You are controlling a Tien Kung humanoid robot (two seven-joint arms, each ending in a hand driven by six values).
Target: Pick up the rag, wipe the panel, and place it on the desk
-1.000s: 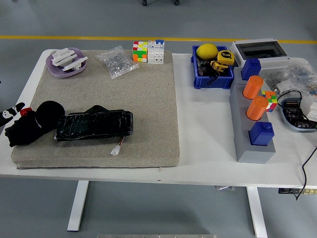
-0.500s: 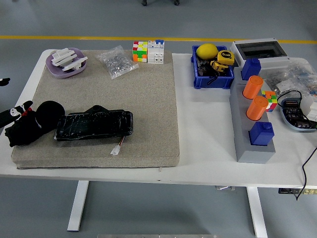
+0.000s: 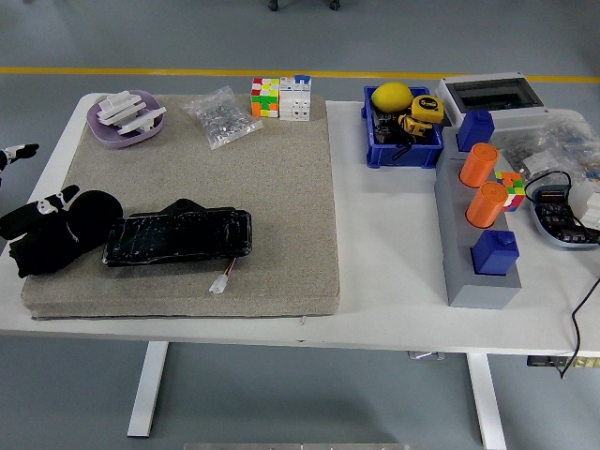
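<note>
**Left hand near the rag, grasp not yet made**

The main risk was a poor pinch. The black rag (image 3: 58,242) lay bunched at the left end of the grey mat (image 3: 281,187), touching the end of the black panel (image 3: 178,236). If the fingers closed too shallow, they would likely take only a fold and the cloth could slide out on the lift. If they reached too far toward the middle, they might catch the panel's wrapped edge and drag it, or snag the small white connector (image 3: 220,283) trailing from its near side. Black on black also made the rag's outline hard to judge.

The left hand (image 3: 33,216) came in at the table's (image 3: 394,281) left edge, high off the rag's upper left corner and not touching it. Its fingers looked spread and were gripping nothing, one fingertip (image 3: 19,152) showing apart, further up the edge. The rag sat just beside and below the hand, toward the panel. The right hand was out of view.
</note>
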